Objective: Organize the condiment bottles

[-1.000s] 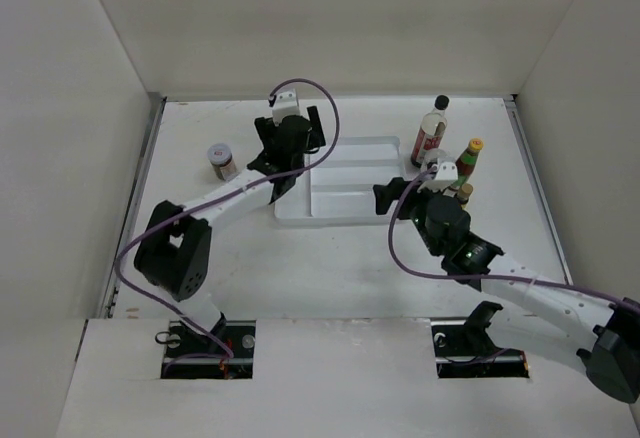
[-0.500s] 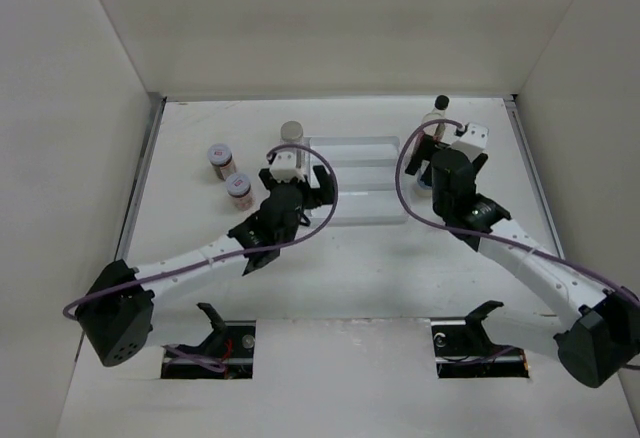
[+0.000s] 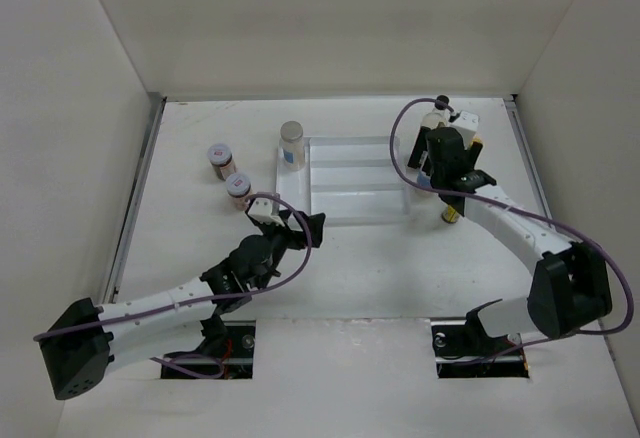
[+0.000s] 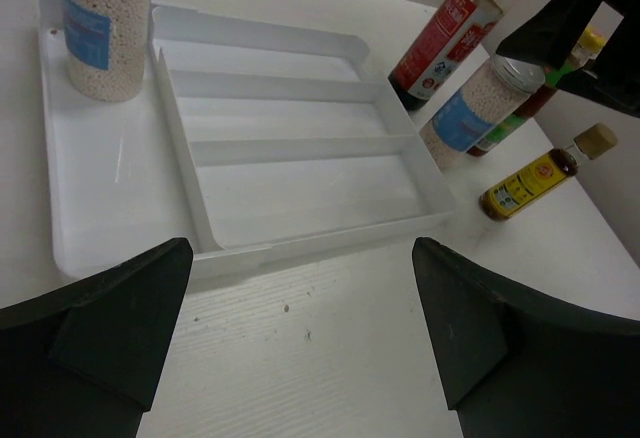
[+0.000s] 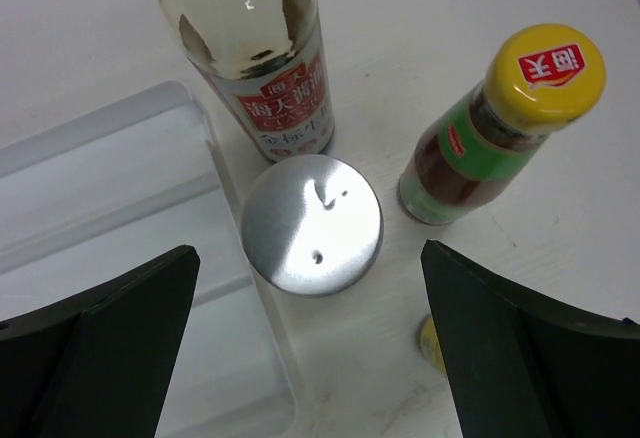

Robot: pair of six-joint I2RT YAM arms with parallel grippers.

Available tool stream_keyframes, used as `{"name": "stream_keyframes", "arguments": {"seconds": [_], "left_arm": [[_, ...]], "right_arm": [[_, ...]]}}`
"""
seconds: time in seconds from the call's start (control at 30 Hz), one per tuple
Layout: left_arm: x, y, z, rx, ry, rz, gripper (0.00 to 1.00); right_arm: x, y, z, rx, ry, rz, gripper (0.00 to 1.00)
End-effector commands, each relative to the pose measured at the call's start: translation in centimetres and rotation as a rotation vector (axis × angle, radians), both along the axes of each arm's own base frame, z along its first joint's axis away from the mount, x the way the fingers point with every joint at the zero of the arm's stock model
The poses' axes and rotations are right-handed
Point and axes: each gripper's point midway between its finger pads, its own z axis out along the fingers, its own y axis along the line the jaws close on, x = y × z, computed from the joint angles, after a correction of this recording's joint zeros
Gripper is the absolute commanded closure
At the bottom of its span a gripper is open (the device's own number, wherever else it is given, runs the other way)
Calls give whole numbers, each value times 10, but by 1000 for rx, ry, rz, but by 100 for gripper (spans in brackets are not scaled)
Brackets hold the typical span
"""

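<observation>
Your left pincer [image 3: 303, 224] is wide open and holds nothing. It hangs just in front of the near edge of the white tray [image 4: 300, 148]. Bare table [image 3: 350, 278] lies in front of it and to its right, so you have lots of room there.

Your right pincer [image 3: 447, 173] is wide open too and holds nothing. It hangs right above a grey-lidded shaker [image 5: 312, 223]. That shaker stands on the table, tight against the tray's right wall.

This spot is crowded. A tall red-labelled bottle [image 5: 255, 48] stands just behind the shaker. A yellow-capped bottle [image 5: 500, 128] stands just to its right. The gaps between the three are small. A small dark bottle [image 4: 540, 173] sits a bit nearer to you, apart from them. The right side wall [image 3: 570, 108] is near this group.

Another shaker [image 4: 100, 18] stands inside the tray, at the far end of the left slot. One little jar [image 3: 219, 156] and a second little jar [image 3: 238, 188] stand on the table left of the tray, close together.

From above, your right arm hides almost all of the shaker under it. The right wrist view cuts off the tall bottle's top and shows only a yellow bit of the small bottle. You cannot tell if the small bottle stands straight or leans.
</observation>
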Motion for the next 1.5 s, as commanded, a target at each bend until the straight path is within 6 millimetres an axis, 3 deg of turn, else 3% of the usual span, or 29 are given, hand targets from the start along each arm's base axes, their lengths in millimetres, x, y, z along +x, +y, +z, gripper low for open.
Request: {"name": "stream_keyframes", "arguments": {"seconds": [0.0, 0.27, 0.33, 0.4, 0.5, 0.63, 0.73, 0.83, 1.03, 1.2, 1.33, 1.47], "left_arm": [[5, 2, 17, -76, -45, 12, 6], [12, 11, 15, -64, -44, 44, 6], [13, 15, 18, -71, -49, 55, 6], [13, 19, 22, -77, -56, 64, 6], [13, 25, 27, -85, -62, 82, 6], [15, 33, 35, -95, -71, 102, 6], [15, 39, 40, -113, -81, 116, 6], [18, 52, 45, -149, -88, 160, 7], [26, 98, 36, -208, -35, 343, 8], [31, 147, 14, -231, 28, 533, 9], [37, 164, -5, -228, 78, 575, 9], [42, 171, -16, -231, 111, 576, 9]], "right_arm": [[20, 2, 22, 29, -47, 11, 0], [35, 4, -8, 31, 35, 29, 6], [35, 4, -13, 28, 42, 28, 14], [36, 3, -9, 28, 25, 16, 30], [35, -5, 20, 22, -68, -27, 48], [19, -2, 76, -10, -201, -41, 50], [3, 13, 111, -13, -273, -9, 50], [-7, 53, 129, 36, -318, 100, 50], [-8, 191, 143, 163, -373, 428, 51], [-10, 301, 134, 222, -352, 636, 50], [2, 349, 113, 181, -319, 687, 50], [19, 368, 91, 144, -299, 691, 50]]}}
